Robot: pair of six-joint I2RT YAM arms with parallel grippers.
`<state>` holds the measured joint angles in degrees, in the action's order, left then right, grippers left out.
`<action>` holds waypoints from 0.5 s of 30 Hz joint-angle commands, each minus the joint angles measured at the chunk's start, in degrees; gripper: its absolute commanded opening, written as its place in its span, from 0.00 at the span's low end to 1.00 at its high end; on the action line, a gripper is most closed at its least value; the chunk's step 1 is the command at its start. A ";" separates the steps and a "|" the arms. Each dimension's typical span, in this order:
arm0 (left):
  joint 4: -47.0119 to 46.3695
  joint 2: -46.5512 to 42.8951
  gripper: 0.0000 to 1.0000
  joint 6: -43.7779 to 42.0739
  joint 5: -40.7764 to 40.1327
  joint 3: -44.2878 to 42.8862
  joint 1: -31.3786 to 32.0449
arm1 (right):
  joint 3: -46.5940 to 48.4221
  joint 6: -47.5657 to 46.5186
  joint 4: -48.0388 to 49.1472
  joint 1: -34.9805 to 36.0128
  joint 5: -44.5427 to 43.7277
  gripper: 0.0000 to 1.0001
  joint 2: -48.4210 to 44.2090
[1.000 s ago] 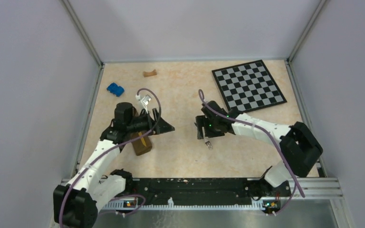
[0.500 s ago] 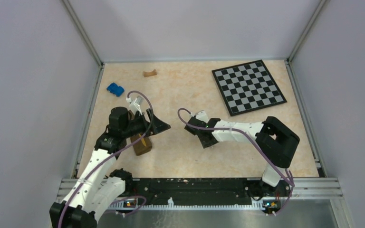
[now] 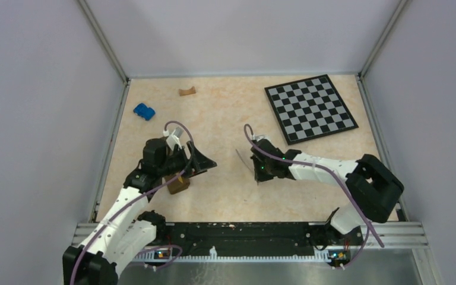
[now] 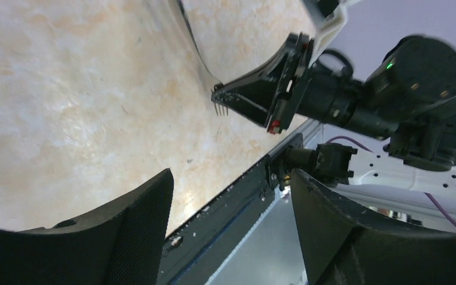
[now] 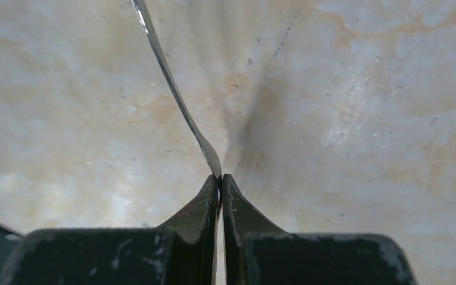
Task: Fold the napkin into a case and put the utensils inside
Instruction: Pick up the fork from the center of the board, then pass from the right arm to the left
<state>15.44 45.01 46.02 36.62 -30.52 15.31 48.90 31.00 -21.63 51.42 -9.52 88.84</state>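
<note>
The case (image 3: pixel 179 184), near the table's (image 3: pixel 225 107) left edge, lies mostly hidden under the left arm; the left gripper (image 4: pixel 231 178) has its jaws spread. Mid-table, the right gripper (image 5: pixel 219 184) pinches the fork (image 5: pixel 172 89), whose tines its wrist view hides. Beige marbled top, grey walls.
</note>
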 commanded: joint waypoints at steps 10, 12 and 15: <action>-7.85 5.25 0.78 15.19 -35.59 -1.63 21.05 | -6.20 29.85 46.33 -1.29 27.58 0.00 -1.90; -7.52 6.58 0.73 14.50 -40.14 -2.34 22.12 | -5.81 31.15 47.92 0.67 24.51 0.00 -1.49; -9.18 7.67 0.67 14.45 -42.61 -2.21 23.21 | -4.22 31.81 47.48 2.66 22.58 0.00 -0.10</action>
<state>10.20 51.68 59.59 4.12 -30.55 37.19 42.70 57.82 18.41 51.51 15.38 87.44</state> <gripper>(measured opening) 0.696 0.008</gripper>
